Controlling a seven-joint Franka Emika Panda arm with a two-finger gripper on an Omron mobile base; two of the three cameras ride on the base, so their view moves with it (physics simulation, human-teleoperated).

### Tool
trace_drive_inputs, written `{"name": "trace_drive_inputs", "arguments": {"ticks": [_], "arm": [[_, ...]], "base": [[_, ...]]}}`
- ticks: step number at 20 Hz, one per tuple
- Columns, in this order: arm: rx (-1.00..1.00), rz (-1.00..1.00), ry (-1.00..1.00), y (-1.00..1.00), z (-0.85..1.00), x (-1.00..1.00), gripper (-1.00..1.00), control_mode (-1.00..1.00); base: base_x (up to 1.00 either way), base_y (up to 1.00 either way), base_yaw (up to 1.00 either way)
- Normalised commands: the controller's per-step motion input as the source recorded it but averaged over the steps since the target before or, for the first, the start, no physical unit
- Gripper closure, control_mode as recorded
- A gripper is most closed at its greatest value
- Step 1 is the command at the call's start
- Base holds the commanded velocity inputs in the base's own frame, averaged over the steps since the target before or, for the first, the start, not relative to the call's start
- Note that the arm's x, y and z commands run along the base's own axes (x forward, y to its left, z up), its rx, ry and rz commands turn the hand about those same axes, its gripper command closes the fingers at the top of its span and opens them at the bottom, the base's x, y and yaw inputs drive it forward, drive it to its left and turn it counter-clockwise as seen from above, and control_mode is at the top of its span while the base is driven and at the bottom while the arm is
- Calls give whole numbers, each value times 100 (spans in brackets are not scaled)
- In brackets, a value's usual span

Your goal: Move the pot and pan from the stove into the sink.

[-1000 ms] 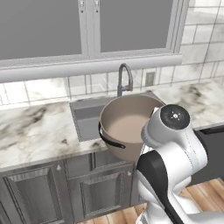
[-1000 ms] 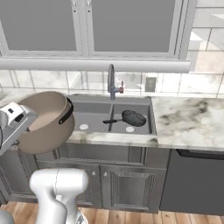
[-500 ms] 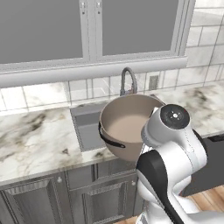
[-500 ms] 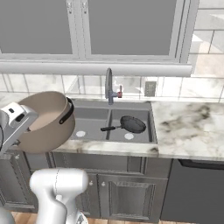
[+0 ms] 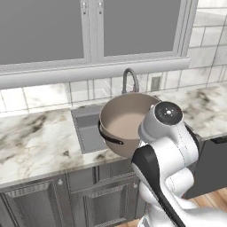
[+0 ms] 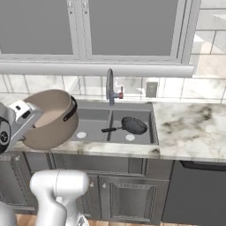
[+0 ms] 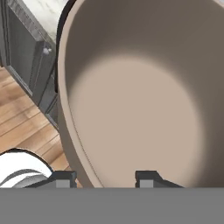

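The large tan pot (image 5: 126, 124) hangs tilted in the air over the counter's front edge, in front of the sink's left basin. My gripper (image 7: 105, 178) is shut on the pot's rim (image 7: 83, 173), one fingertip inside the wall and one outside. From the right the pot (image 6: 50, 121) shows beside my white hand. The small dark pan (image 6: 133, 125) lies in the right basin of the grey sink (image 6: 95, 119), its handle pointing left. The stove is out of view.
A dark gooseneck faucet (image 6: 110, 86) stands behind the sink, under the window. Marble counter (image 6: 190, 132) runs to both sides. Grey cabinet doors (image 6: 128, 194) and a dark appliance front (image 6: 201, 190) lie below, above a wooden floor.
The whole picture has shifted: the base has driven closer to the counter and sink. The pot stays held the same way in the gripper. The pan has not moved in the sink.
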Motion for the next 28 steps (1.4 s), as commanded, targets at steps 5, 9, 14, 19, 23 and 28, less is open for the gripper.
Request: {"name": "trace_drive_inputs", "arguments": {"ticks": [5, 9, 14, 19, 23, 28], "arm": [[0, -4, -2, 21, -9, 95, 100, -100], [0, -5, -4, 21, -13, 92, 100, -100], [0, -4, -4, 19, -18, 84, 100, -100], [2, -1, -4, 7, -14, 46, 100, -100], [0, 0, 0, 0, 0, 0, 100, -100], [4, 0, 1, 0, -35, 15, 100, -100]], "base": [[0, 0, 0], [0, 0, 0], [0, 0, 0], [0, 0, 0], [0, 0, 0], [0, 0, 0]]}}
